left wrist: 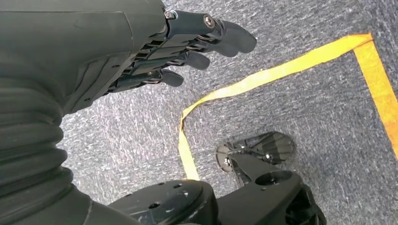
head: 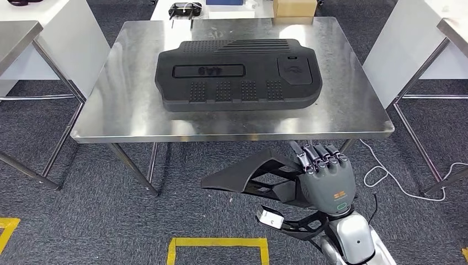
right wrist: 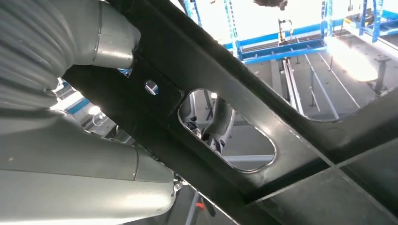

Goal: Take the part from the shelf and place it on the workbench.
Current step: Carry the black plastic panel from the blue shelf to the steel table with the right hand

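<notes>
1. The right hand (head: 325,178) grips the black part (head: 251,172), a flat ribbed piece with open cut-outs, its fingers wrapped over the part's edge. In the head view the part is carried low at about 6 o'clock, just short of the near edge of the steel surface (head: 353,118), not yet over it.
2. A large black moulded cover (head: 238,74) already lies on the surface, filling the middle from about 10 to 2 o'clock. Bare steel remains along the near edge and at 3 and 9 o'clock.
3. The left hand (left wrist: 187,42) hangs over the grey carpet near yellow floor tape (left wrist: 263,77), fingers loosely extended and holding nothing.
4. Risk: the part sits below the surface rim, so I judge that moving forward without lifting would knock it against the edge.
5. Risk: the grasp is at one end, so the long free end may sag or twist loose.
6. Risk: setting it down too far in would land it on the cover.
</notes>
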### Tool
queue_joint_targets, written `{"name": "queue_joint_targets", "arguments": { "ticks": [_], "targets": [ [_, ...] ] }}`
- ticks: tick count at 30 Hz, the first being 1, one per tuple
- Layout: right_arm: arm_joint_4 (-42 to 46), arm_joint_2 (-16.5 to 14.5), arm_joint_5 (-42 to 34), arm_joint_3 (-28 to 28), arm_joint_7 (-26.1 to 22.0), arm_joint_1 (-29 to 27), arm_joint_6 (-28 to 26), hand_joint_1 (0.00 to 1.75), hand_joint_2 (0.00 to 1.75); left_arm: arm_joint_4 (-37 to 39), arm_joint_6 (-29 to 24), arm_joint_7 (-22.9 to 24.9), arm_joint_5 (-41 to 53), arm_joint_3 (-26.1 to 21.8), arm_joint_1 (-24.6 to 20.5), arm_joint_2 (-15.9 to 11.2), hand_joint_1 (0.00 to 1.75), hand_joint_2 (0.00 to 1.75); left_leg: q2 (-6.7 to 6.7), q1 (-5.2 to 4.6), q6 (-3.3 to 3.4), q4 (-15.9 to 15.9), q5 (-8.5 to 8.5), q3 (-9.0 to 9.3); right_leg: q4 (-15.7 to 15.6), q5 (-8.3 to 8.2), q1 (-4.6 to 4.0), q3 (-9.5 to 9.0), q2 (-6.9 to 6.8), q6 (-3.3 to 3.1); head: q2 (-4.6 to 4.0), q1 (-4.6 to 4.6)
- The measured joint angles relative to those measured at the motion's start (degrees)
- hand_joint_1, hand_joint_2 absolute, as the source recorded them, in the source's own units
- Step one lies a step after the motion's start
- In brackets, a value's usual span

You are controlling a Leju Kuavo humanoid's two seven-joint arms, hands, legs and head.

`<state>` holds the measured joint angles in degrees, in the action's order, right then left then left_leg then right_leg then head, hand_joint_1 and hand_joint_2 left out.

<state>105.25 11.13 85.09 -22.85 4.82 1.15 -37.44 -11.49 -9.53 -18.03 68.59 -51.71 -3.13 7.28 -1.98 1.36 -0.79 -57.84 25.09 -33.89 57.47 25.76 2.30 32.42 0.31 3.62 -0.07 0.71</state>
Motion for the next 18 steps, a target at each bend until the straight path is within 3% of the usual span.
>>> {"name": "queue_joint_targets", "arguments": {
  "ticks": [2, 5, 6, 7, 8, 10, 11, 13, 18],
  "targets": [
    [-0.01, -0.04, 0.00, -0.01, -0.02, -0.04, 0.00, 1.75, 1.75, -0.01, -0.08, 0.05, 0.12, -0.02, 0.00, 0.00, 0.00, 1.75, 0.69, 0.24, -0.38, -2.65, 1.62, -1.01, -0.05, 0.11, 0.07, -0.32, -0.11, -0.97, 0.00, -0.19],
    [-0.06, -0.09, 0.00, -0.02, -0.04, -0.13, 0.00, 1.75, 1.75, 0.01, -0.09, 0.25, 0.26, -0.08, 0.01, 0.00, 0.00, 1.75, 1.50, 0.24, -0.46, -14.17, 6.64, -6.76, -0.08, 0.51, -0.31, -0.81, -0.40, -2.00, 0.00, -0.50],
    [-0.10, -0.11, 0.00, -0.03, -0.04, -0.15, 0.00, 1.75, 1.75, 0.01, -0.09, 0.35, 0.27, -0.11, 0.04, 0.00, 0.00, 1.75, 1.52, 0.24, -0.40, -17.02, 7.27, -8.45, -0.07, 0.66, -0.49, -0.98, -0.44, -2.19, 0.00, -0.50],
    [-0.14, -0.13, 0.00, -0.05, -0.04, -0.17, 0.00, 1.75, 1.75, 0.02, -0.09, 0.44, 0.28, -0.14, 0.08, 0.00, 0.00, 1.75, 1.52, 0.24, -0.28, -17.71, 6.72, -9.10, -0.06, 0.84, -0.62, -1.22, -0.44, -2.36, 0.00, -0.51],
    [-0.17, -0.13, 0.00, -0.07, -0.04, -0.18, 0.00, 1.75, 1.75, 0.02, -0.09, 0.50, 0.28, -0.17, 0.10, -0.01, 0.00, 1.75, 1.54, 0.24, -0.09, -15.89, 5.00, -8.50, -0.06, 1.07, -0.69, -1.58, -0.42, -2.42, 0.01, -0.51],
    [-0.19, -0.16, 0.00, -0.08, -0.04, -0.18, 0.00, 1.75, 1.75, 0.02, -0.09, 0.56, 0.28, -0.21, 0.12, -0.04, 0.00, 1.75, 1.76, 0.18, 0.36, -8.17, 0.66, -4.94, -0.05, 1.74, -0.80, -2.35, -0.40, -2.20, 0.00, -0.54],
    [-0.19, -0.18, -0.01, -0.08, -0.04, -0.16, 0.00, 1.75, 1.75, 0.02, -0.11, 0.59, 0.28, -0.24, 0.09, -0.05, 0.00, 1.75, 1.85, 0.07, 0.52, -4.75, -0.52, -3.30, 0.00, 2.10, -0.97, -2.58, -0.39, -1.90, -0.01, -0.56],
    [-0.20, -0.20, -0.01, -0.10, -0.04, -0.15, 0.00, 1.75, 1.75, 0.02, -0.14, 0.67, 0.32, -0.25, 0.00, -0.04, 0.00, 1.75, 1.87, -0.34, 0.78, -2.07, -0.57, -2.08, -0.10, 2.54, -1.20, -2.60, -0.45, -1.28, -0.01, -0.59],
    [-0.16, -0.29, 0.00, -0.15, -0.04, -0.12, 0.00, 1.75, 1.75, 0.02, -0.17, 0.72, 0.37, -0.25, -0.07, -0.02, 0.00, 1.75, 1.56, -0.60, 1.72, -1.38, -0.43, -1.87, -0.62, 2.89, -1.35, -3.18, -0.62, -0.20, 0.01, -0.69]
  ]
}}
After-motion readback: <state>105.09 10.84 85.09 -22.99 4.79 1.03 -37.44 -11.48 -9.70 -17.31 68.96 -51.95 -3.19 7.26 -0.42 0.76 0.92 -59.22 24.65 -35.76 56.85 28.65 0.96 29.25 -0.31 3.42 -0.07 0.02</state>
